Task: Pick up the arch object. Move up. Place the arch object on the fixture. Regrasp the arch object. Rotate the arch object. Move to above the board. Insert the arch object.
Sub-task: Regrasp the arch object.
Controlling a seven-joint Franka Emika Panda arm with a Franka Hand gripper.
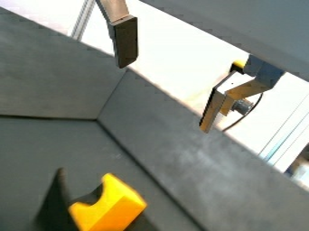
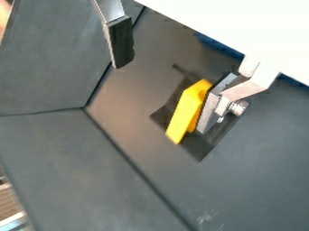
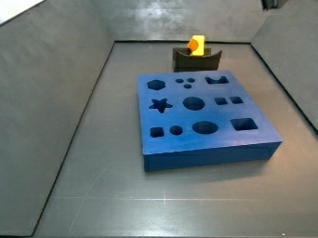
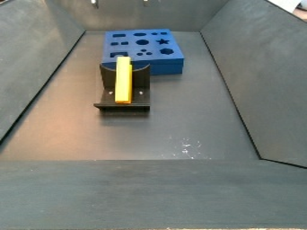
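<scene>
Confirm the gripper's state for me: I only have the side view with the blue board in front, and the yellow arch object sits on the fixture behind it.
Observer: The gripper is open above the fixture, with nothing between its fingers in both wrist views.
Operator: Is it touching the arch object?
Observer: No. In a wrist view the arch object lies clear of both fingers.
Operator: How does it rest?
Observer: In a side view it lies lengthwise along the fixture, one end raised.
</scene>
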